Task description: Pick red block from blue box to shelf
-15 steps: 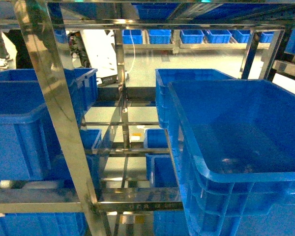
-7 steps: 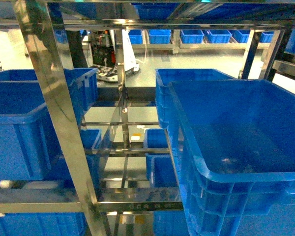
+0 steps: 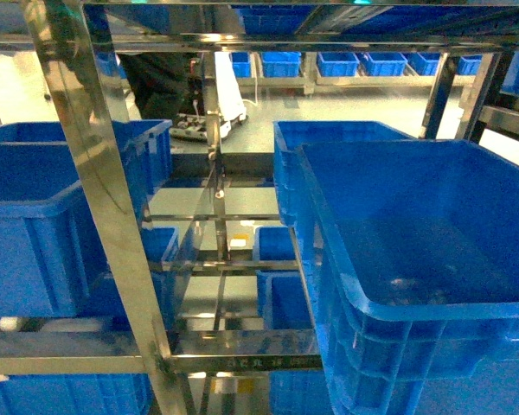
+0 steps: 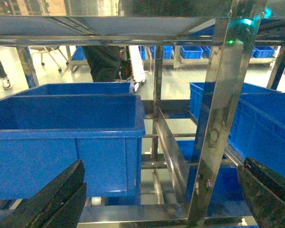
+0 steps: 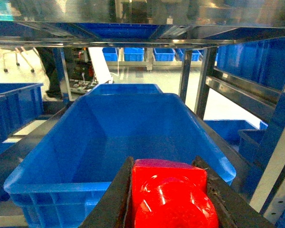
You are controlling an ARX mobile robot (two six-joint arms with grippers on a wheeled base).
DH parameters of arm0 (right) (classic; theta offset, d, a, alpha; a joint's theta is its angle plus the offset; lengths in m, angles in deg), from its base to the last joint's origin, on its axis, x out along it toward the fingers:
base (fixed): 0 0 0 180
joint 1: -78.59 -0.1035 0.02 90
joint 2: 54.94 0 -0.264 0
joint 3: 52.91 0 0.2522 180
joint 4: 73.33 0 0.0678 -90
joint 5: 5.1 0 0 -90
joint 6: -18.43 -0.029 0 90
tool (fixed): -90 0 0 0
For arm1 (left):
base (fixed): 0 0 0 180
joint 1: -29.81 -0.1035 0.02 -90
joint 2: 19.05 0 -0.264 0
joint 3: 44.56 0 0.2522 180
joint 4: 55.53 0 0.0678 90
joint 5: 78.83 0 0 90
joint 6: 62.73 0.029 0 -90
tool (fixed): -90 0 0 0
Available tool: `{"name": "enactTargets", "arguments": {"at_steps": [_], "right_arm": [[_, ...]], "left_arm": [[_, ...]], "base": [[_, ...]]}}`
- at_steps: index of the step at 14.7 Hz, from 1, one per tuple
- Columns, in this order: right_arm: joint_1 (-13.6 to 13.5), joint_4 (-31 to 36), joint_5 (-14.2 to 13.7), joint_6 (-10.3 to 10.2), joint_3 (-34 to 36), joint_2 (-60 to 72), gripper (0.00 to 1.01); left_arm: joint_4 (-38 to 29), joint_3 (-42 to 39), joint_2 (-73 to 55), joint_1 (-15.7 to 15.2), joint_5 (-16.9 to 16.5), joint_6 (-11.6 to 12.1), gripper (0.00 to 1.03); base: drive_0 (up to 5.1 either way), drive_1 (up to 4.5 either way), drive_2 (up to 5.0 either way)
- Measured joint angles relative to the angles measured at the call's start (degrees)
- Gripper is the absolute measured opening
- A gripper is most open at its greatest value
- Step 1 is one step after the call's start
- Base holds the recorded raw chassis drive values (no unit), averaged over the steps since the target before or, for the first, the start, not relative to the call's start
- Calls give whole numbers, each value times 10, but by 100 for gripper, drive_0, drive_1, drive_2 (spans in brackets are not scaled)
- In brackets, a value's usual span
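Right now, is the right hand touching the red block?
Touching. The right wrist view shows the red block pressed between the right hand's two dark fingers, with no gap on either side.

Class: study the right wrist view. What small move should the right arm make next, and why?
Probably ease forward and lower over the dark blue ribbed crate on the stainless-steel shelf: the right gripper is shut on the glossy red plastic block, which sits before the crate's near rim, not yet set down.
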Motion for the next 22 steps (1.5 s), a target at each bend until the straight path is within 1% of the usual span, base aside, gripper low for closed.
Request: {"name": "enactTargets", "arguments": {"at_steps": [10, 11, 12, 13, 14, 15, 16, 17, 18, 19, 21, 22], "right_arm": [[0, 0, 0, 0, 0, 0, 28], [-33, -16, -68, 24, -27, 121, 28], [-6, 217, -12, 15, -60, 400, 28], [-7, 329, 11, 11, -106, 555, 28], [-12, 392, 18, 6, -153, 670, 28], [-20, 422, 16, 4, -190, 745, 28], [-29, 427, 16, 3, -230, 812, 28], [-39, 424, -3, -2, -280, 895, 36], [-49, 407, -19, -23, -322, 961, 53], [-56, 407, -34, -33, -323, 967, 63], [-60, 423, -45, -41, -318, 936, 82], [-60, 422, -45, -45, -309, 910, 91]], "left_arm": [[0, 0, 0, 0, 0, 0, 98], [0, 0, 0, 0, -1, 0, 98], [0, 0, 0, 0, 0, 0, 98], [0, 0, 0, 0, 0, 0, 98], [0, 0, 0, 0, 0, 0, 98], [0, 0, 0, 0, 0, 0, 98], [0, 0, 0, 0, 0, 0, 98], [0, 0, 0, 0, 0, 0, 98], [0, 0, 0, 0, 0, 0, 98], [0, 0, 0, 0, 0, 0, 98], [0, 0, 0, 0, 0, 0, 98], [0, 0, 0, 0, 0, 0, 98]], "base": [[0, 0, 0], [0, 0, 0], [0, 0, 0], [0, 0, 0], [0, 0, 0], [0, 0, 0], [0, 0, 0], [0, 0, 0], [0, 0, 0], [0, 0, 0], [0, 0, 0], [0, 0, 0]]}}
